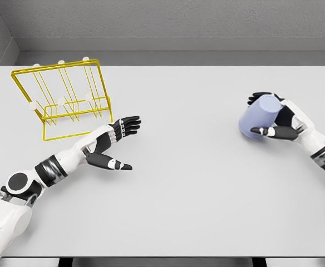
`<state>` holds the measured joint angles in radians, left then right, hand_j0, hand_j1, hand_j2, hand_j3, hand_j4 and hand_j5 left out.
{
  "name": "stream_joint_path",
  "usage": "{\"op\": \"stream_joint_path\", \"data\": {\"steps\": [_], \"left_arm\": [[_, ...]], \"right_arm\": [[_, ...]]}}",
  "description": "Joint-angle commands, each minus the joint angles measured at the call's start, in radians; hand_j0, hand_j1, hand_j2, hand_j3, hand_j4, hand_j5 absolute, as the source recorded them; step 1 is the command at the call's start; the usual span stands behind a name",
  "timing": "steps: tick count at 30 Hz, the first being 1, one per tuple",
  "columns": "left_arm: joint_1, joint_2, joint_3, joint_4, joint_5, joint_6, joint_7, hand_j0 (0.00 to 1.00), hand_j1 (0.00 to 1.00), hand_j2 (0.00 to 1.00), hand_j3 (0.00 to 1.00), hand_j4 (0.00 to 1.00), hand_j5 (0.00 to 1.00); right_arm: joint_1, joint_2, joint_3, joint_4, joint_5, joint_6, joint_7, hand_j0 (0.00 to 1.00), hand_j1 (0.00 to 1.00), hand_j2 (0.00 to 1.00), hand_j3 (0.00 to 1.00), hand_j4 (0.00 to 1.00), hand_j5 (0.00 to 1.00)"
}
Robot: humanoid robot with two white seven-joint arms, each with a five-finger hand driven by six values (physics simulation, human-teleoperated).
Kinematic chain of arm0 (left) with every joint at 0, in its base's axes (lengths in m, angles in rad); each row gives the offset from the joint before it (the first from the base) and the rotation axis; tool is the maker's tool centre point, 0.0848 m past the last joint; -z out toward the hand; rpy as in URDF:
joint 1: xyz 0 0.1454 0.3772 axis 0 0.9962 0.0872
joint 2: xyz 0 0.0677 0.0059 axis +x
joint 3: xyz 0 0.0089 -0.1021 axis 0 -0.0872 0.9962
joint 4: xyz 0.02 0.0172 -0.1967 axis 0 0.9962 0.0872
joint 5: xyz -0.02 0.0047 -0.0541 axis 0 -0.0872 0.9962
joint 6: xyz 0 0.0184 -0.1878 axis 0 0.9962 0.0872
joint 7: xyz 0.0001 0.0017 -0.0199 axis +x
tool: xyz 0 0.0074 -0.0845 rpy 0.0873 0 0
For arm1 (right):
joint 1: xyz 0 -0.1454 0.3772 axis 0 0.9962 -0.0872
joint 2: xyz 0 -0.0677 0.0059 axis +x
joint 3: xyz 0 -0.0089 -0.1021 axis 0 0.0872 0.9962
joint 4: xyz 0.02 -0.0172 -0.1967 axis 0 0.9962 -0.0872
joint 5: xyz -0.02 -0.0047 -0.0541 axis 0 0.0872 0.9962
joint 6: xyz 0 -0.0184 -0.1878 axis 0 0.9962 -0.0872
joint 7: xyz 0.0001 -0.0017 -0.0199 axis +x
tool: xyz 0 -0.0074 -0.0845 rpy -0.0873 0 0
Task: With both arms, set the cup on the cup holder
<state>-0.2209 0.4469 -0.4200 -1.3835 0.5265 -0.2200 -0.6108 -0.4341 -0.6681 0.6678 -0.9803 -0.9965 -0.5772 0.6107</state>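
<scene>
Cup gripped at right, handover to open left hand pending.

Right hand (pixel 276 119) wrapped around the lilac cup (pixel 260 117), fingers above and thumb below, cup upside down near the table (pixel 207 194) edge at three o'clock. Left hand (pixel 109 147) spread and empty, palm turned inward, just beside the yellow wire holder (pixel 62 100) standing at ten o'clock. Well apart, cup and holder, so likely best: carry toward centre, keep the cup steady, meet the left palm squarely. Close left fingers fully around the body before loosening the right. Then approach the holder from four o'clock, mouth aligned over a peg, avoiding a knock on the light frame.
</scene>
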Motion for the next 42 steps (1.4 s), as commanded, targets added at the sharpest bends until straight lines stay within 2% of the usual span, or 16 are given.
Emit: {"op": "stream_joint_path", "data": {"steps": [1, 13, 29, 31, 35, 42], "left_arm": [[0.000, 0.001, 0.001, -0.002, 0.007, -0.001, 0.000, 1.00, 1.00, 1.00, 1.00, 1.00, 1.00], [0.000, 0.003, 0.003, -0.002, 0.007, -0.001, 0.000, 1.00, 1.00, 1.00, 1.00, 1.00, 1.00], [-0.008, -0.008, 0.015, 0.009, 0.003, -0.001, 0.000, 1.00, 1.00, 1.00, 1.00, 1.00, 1.00], [-0.015, -0.008, 0.017, 0.009, -0.054, -0.002, 0.000, 1.00, 1.00, 1.00, 1.00, 1.00, 1.00], [-0.023, -0.024, 0.024, 0.009, -0.108, -0.019, 0.000, 1.00, 1.00, 1.00, 1.00, 1.00, 1.00], [-0.028, -0.060, 0.043, 0.046, -0.114, -0.012, 0.000, 1.00, 1.00, 1.00, 1.00, 1.00, 1.00]], "right_arm": [[0.000, -0.002, -0.001, -0.028, -0.005, -0.001, 0.000, 0.73, 0.73, 0.73, 0.73, 0.73, 0.73], [0.005, 0.024, 0.009, -0.156, 0.053, 0.000, 0.000, 0.71, 0.71, 0.71, 0.71, 0.71, 0.71], [-0.014, 0.182, 0.032, -0.147, 0.179, 0.013, 0.000, 0.71, 0.71, 0.71, 0.71, 0.71, 0.71], [-0.014, 0.203, 0.035, -0.143, 0.180, 0.014, 0.000, 0.71, 0.71, 0.71, 0.71, 0.71, 0.71], [-0.015, 0.229, 0.062, -0.136, 0.211, 0.014, 0.000, 0.71, 0.71, 0.71, 0.71, 0.71, 0.71], [-0.025, 0.271, 0.082, -0.107, 0.254, 0.014, 0.000, 0.71, 0.71, 0.71, 0.71, 0.71, 0.71]]}}
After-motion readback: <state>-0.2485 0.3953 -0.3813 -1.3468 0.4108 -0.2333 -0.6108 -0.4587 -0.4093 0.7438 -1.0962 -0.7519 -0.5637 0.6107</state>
